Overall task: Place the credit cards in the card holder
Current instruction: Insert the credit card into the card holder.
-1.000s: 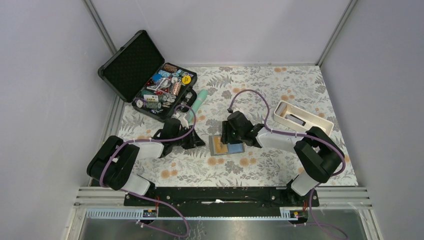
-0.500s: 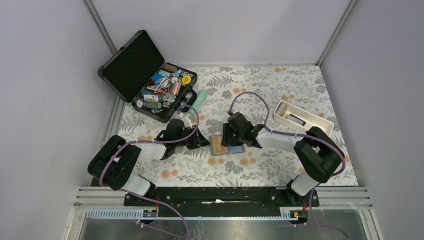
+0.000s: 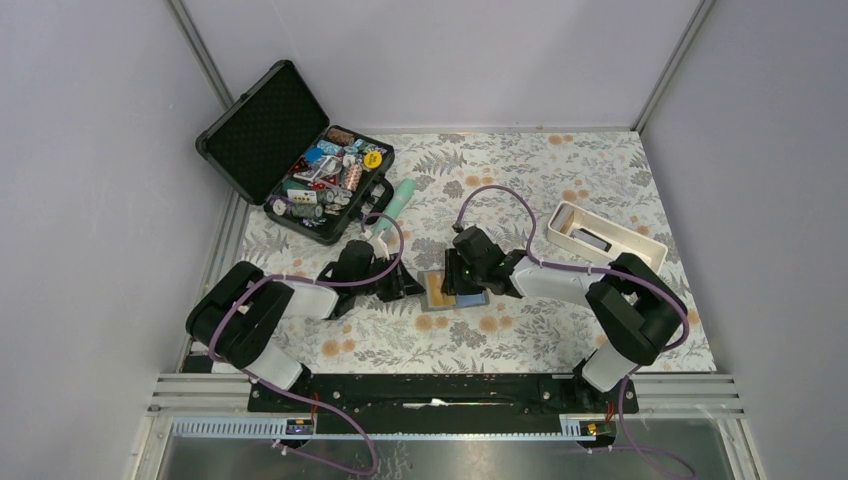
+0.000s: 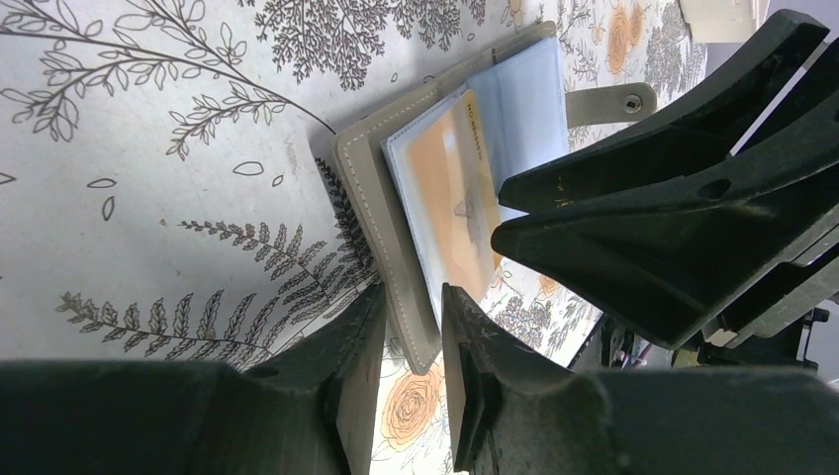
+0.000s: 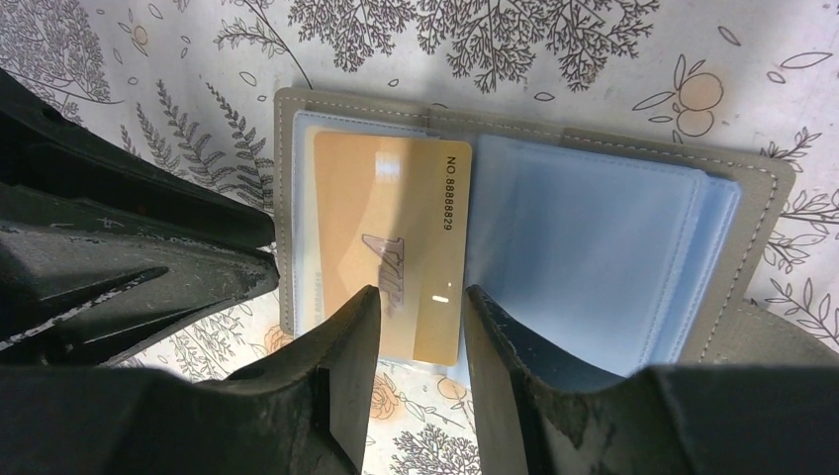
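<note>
Partly behind right claw: orange card

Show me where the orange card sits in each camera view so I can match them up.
Top external: orange card near the middle of the floral table.
Left wrist: near centre, slanted.
Right wrist: left of centre, its near end between the fingers of the right gripper.
Shared landmark: the grey card holder, lying open beneath the card in all three views.
</note>
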`<state>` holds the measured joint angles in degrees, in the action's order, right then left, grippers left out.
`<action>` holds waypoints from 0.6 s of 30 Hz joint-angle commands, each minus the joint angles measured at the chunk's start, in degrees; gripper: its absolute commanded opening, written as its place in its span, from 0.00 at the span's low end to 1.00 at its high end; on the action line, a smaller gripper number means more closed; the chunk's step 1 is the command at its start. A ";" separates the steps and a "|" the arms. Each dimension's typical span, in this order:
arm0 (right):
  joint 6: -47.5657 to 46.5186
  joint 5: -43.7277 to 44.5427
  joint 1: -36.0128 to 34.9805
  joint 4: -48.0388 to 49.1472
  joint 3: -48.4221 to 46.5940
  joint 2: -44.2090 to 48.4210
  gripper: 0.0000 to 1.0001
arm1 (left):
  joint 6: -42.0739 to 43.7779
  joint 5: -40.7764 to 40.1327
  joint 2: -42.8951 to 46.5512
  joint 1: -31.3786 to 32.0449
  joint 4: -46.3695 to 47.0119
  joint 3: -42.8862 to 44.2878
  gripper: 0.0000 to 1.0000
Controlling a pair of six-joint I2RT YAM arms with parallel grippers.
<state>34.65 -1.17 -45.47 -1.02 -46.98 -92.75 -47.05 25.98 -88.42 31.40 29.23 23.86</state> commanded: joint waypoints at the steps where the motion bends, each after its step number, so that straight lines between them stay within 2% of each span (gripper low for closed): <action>1: 0.57 0.06 -0.97 -0.49 -0.41 -1.21 0.43 | -0.07 -0.19 -0.56 0.33 2.96 0.00 0.29; 10: 0.92 -0.30 -1.90 -0.80 -1.48 -2.53 0.43 | 0.11 -0.86 -1.35 0.85 2.57 -0.12 0.29; 18: 2.93 -3.18 -1.99 2.71 -1.28 -2.97 0.44 | 0.21 -0.66 -2.06 0.86 3.12 -0.28 0.28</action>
<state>35.79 -1.89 -46.52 -0.16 -47.48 -94.50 -47.03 25.65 -89.86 31.99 29.56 23.86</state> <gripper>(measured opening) 0.437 0.279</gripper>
